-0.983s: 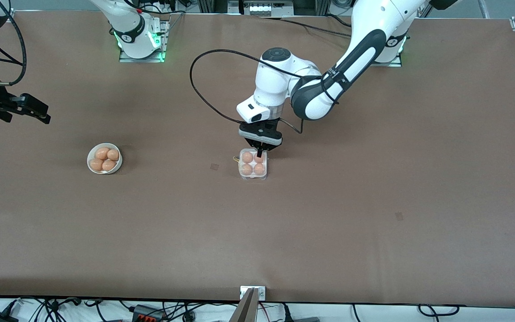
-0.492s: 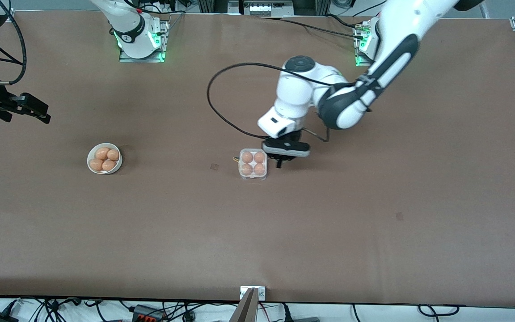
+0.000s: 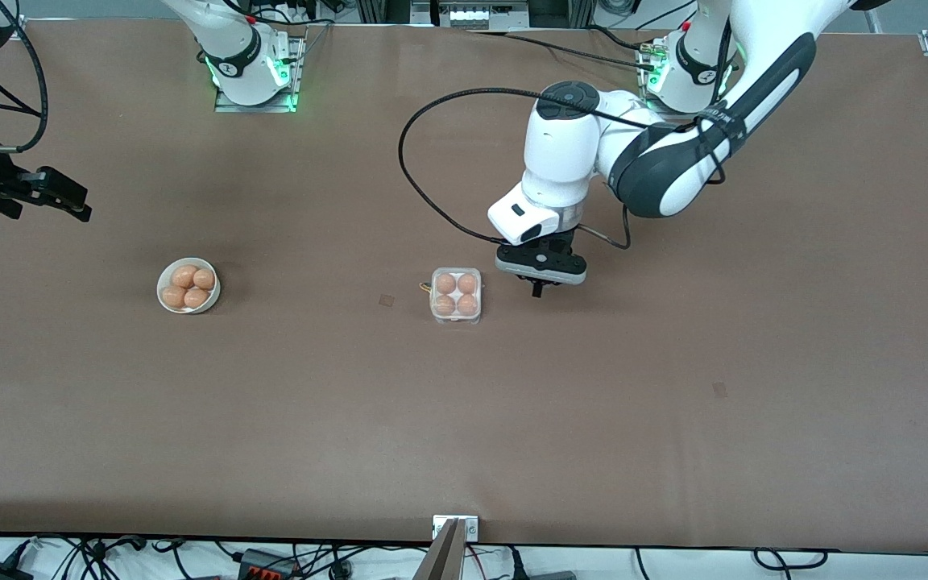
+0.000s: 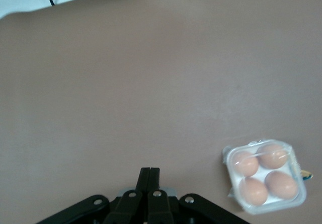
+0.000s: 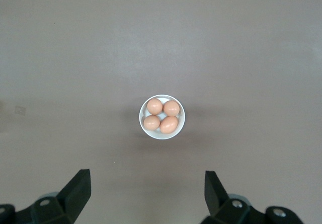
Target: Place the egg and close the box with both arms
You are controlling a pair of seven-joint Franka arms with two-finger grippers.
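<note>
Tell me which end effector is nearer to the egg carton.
Left. The left end effector hangs just beside the egg carton; the right end effector waits toward the right arm's end of the table.

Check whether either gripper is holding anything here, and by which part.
Nothing is held. The left gripper is shut and empty over bare table beside the box; the right gripper is open, high above the bowl.

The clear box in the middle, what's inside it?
Four brown eggs fill all four cells of the box, seen through its shut clear lid. The tray under the eggs is mostly covered by them. The left gripper hangs beside it, shut.
</note>
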